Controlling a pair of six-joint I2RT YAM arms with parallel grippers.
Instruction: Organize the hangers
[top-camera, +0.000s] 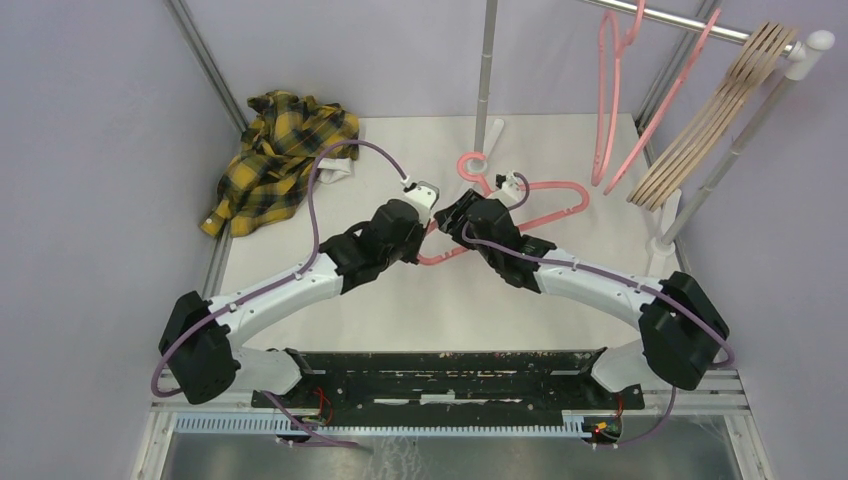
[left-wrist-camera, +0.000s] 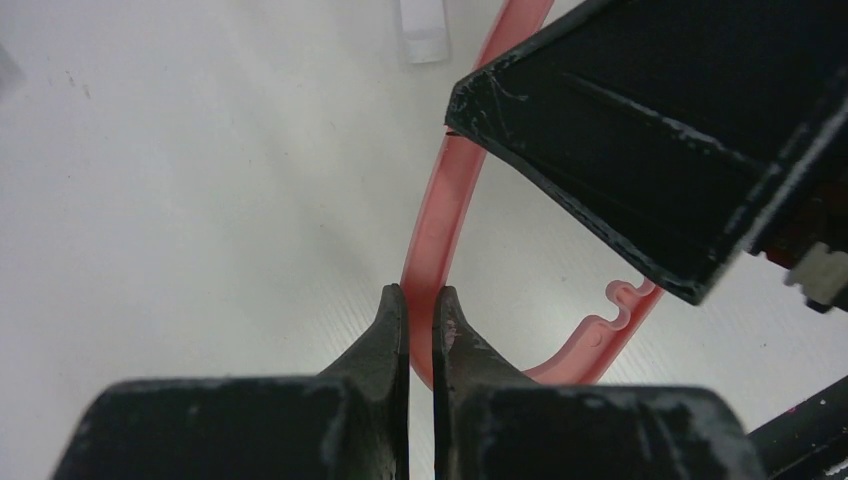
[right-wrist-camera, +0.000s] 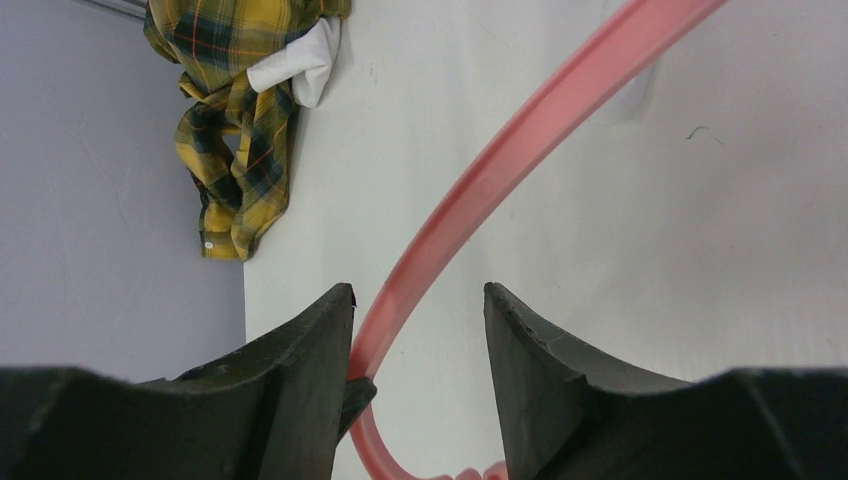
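Observation:
A pink hanger (top-camera: 556, 187) is held up above the white table, its hook (top-camera: 472, 165) toward the back. My left gripper (left-wrist-camera: 420, 300) is shut on the hanger's thin rim (left-wrist-camera: 445, 200) near its rounded left corner. Facing it at that corner, my right gripper (right-wrist-camera: 418, 300) is open, and the pink rim (right-wrist-camera: 520, 150) runs between its fingers, close to the left one. In the top view both grippers, left (top-camera: 432, 224) and right (top-camera: 448, 222), meet over that corner. More pink hangers (top-camera: 610, 100) and several beige hangers (top-camera: 720, 120) hang on the rail at the back right.
A yellow plaid shirt (top-camera: 280, 160) lies crumpled at the table's back left corner. The rail's white stand (top-camera: 700, 190) rises at the right edge, and a grey pole (top-camera: 487, 70) stands at the back centre. The right gripper's black body (left-wrist-camera: 660, 130) fills the left wrist view's upper right.

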